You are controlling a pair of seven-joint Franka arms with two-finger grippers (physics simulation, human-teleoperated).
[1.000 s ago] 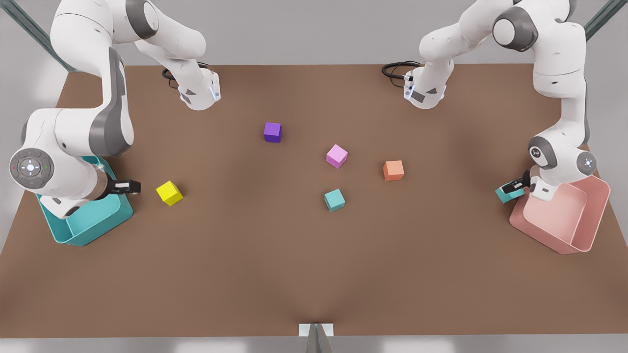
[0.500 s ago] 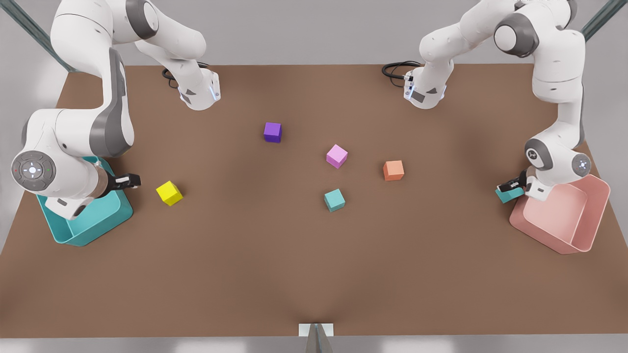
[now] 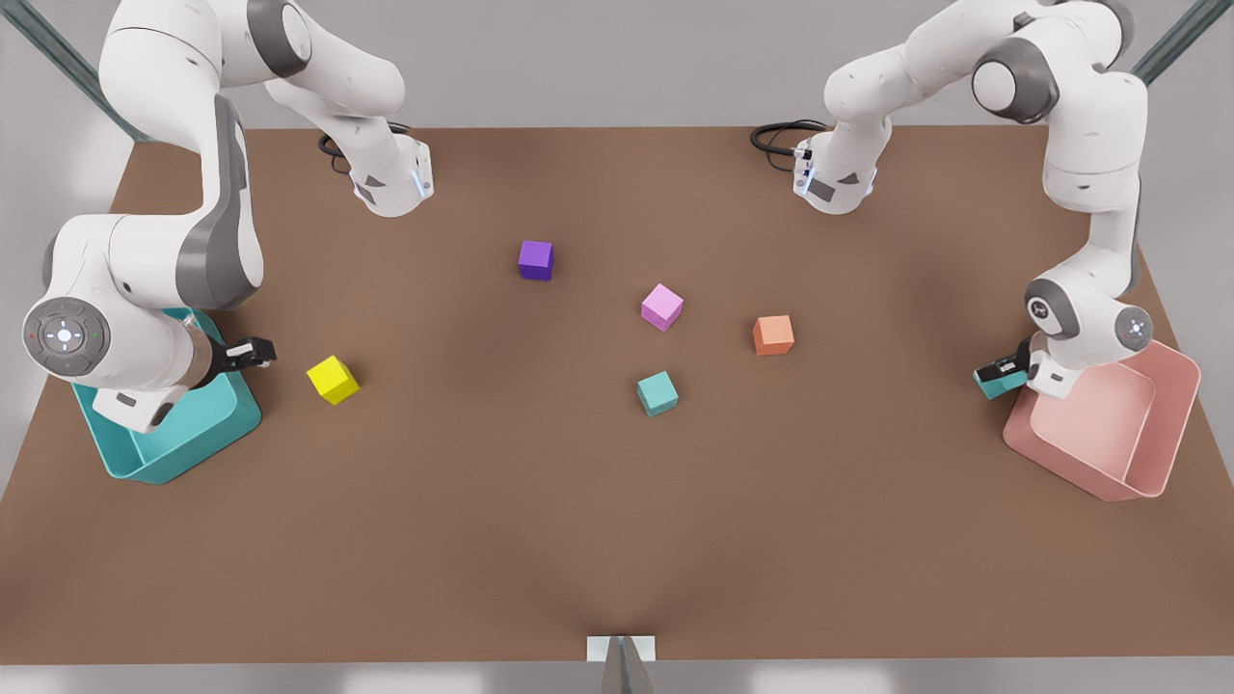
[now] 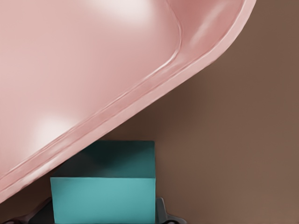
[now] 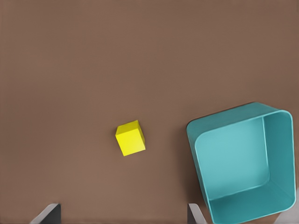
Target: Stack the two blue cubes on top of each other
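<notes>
Beside the pink bin, at the front view's right, one blue cube is being held by the left gripper, whose fingers are clamped on its sides; in the left wrist view the same cube is being seen just by the bin's rim. The other blue cube is sitting near the middle of the table, well apart from the held one. The pick-up step is judged to be in hand; next, the held cube is likely to be carried across and set squarely on the resting one, which calls for careful alignment before release. The orange cube and the pink cube are lying near that path, so a high carry is being advised. The purple cube is lying farther off. The right gripper is waiting with its fingers spread above the teal bin, near the yellow cube.
</notes>
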